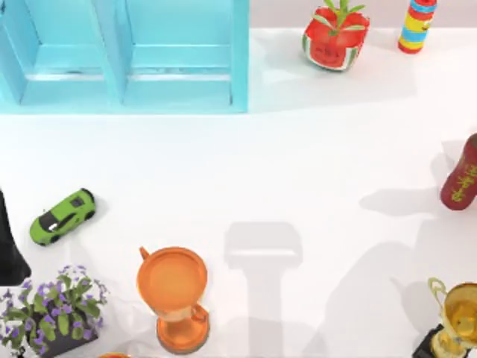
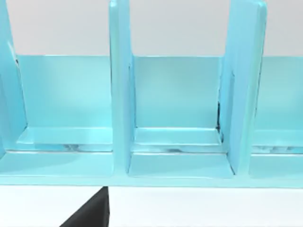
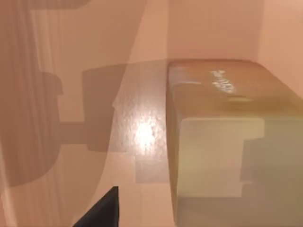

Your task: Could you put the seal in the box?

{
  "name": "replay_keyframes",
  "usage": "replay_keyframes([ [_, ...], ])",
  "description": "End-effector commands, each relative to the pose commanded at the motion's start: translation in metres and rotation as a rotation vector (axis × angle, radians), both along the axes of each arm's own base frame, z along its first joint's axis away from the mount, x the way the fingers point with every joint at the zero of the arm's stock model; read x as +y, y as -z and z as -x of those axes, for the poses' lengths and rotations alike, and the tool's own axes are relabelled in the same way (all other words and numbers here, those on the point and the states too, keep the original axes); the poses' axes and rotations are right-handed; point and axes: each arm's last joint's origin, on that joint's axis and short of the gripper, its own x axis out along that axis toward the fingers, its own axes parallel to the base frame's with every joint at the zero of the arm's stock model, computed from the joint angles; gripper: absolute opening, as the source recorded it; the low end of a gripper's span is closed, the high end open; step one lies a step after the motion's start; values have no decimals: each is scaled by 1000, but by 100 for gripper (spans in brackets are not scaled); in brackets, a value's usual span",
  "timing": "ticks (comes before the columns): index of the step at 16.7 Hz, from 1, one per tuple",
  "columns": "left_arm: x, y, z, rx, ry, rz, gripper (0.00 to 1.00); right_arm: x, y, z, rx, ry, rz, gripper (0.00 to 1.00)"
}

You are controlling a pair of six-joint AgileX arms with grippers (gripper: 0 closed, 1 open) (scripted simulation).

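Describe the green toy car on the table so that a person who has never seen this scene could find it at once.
Start from the large light-blue box at the top left of the top view and go down along the left side of the white table. The green toy car lies there, just above the purple flower pot. It is the one bright green, car-shaped thing; the orange cup to its lower right is round.

Table middle (image 1: 298, 156) open and bare, clear up to the blue box (image 1: 123, 56). Car (image 1: 62, 216), flowers (image 1: 54, 309), orange cup (image 1: 173, 298) crowd the near left. Bottle (image 1: 460, 175), trophy (image 1: 451, 321) line the right edge.
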Motion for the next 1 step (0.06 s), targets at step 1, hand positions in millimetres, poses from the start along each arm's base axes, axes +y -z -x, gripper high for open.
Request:
replay_keyframes([
  [1,0,0,0,0,0,0,100,0,0,0,0,0,0,100],
])
